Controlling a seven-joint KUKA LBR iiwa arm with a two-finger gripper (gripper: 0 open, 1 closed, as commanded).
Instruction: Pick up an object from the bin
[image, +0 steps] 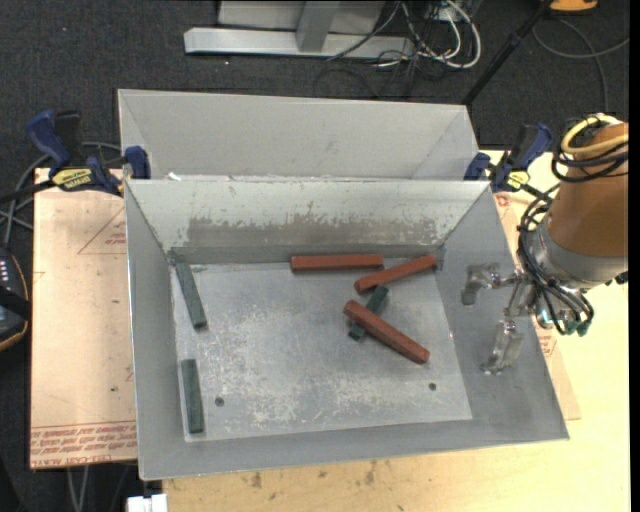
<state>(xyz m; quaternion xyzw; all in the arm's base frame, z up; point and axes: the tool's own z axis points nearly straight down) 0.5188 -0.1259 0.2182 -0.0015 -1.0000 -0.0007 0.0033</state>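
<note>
Gripper (492, 318) at the bin's (300, 385) three o'clock, fingers apart, empty. Best to straddle the nearest red-brown bar (387, 333) across its narrow width.

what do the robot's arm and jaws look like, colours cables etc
The wrist wears a rounded orange cover, with yellow and black cables looped on top. Below it a dark collar carries a tangle of thin dark wires. The two jaws are slim, bare silvery metal.

bin floor (300, 370) bare at front right; red bars (388, 335) crowd back right
</note>
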